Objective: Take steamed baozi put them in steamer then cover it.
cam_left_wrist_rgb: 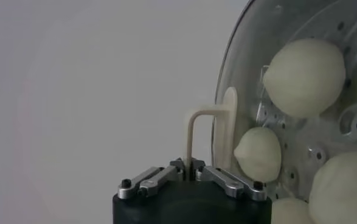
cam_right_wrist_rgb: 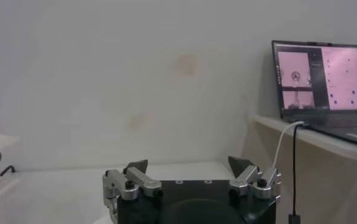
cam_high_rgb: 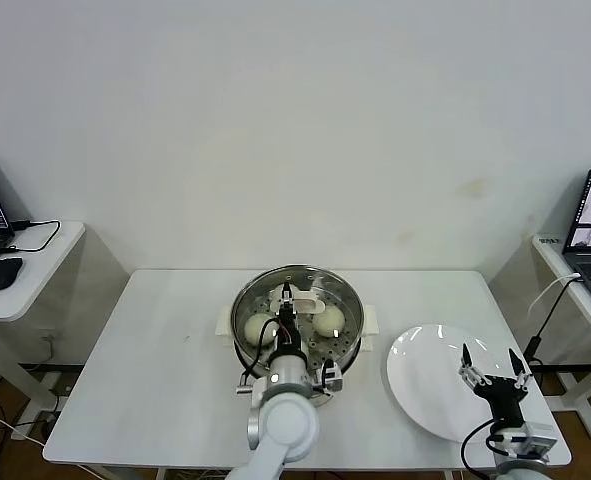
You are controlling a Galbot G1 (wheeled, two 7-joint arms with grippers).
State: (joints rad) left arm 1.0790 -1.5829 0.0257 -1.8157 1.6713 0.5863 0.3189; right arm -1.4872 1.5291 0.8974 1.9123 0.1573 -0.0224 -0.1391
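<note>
1. The steamer (cam_high_rgb: 297,322) sits mid-table with the steamed baozi (cam_left_wrist_rgb: 305,77) inside on the perforated tray.
2. The cover (cam_high_rgb: 295,300) rests over it, glass above the buns.
3. The left gripper (cam_left_wrist_rgb: 190,170) is pinched tight on the cover's handle (cam_left_wrist_rgb: 210,131), directly above the pot and far nearer than the other arm.
4. The right gripper (cam_high_rgb: 493,372) hovers spread wide, empty, over the white plate (cam_high_rgb: 425,375).

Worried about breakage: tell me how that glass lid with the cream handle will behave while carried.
The round clear glass lid looks fragile and fairly heavy. Held only by its thin cream handle in the left gripper, it may swing or tilt. Its smooth metal rim could slide on the steel steamer.
</note>
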